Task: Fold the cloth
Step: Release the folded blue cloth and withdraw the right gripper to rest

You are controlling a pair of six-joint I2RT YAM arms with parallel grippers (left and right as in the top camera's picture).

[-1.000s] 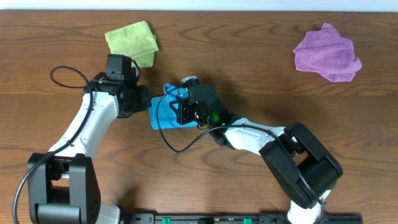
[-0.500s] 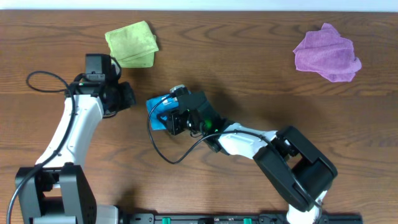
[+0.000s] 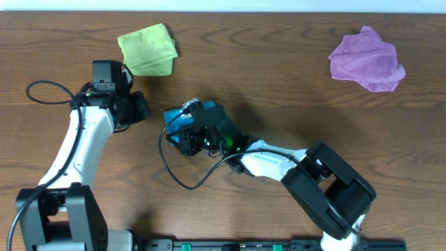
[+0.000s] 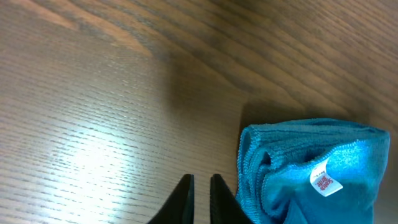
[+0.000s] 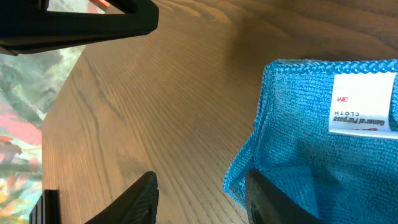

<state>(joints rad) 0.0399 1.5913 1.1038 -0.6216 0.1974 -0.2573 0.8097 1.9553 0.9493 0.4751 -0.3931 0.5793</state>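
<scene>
The blue cloth [image 3: 175, 117] lies folded in a small bundle at the table's middle. It also shows in the left wrist view [image 4: 311, 168] with a white tag, and in the right wrist view [image 5: 323, 149] with its label. My right gripper [image 3: 185, 137] is open and sits over the cloth's left edge; in the right wrist view [image 5: 199, 186] one finger is over the cloth's corner and the other is over bare wood. My left gripper [image 3: 139, 106] is shut and empty, above the wood just left of the cloth [image 4: 200, 186].
A folded green cloth [image 3: 148, 49] lies at the back left, close behind my left arm. A crumpled purple cloth [image 3: 367, 58] lies at the back right. The right arm's cable loops over the table in front of the blue cloth.
My left gripper has pulled back to the left, away from the blue cloth. My right gripper and the blue cloth have shifted a little to the left.
</scene>
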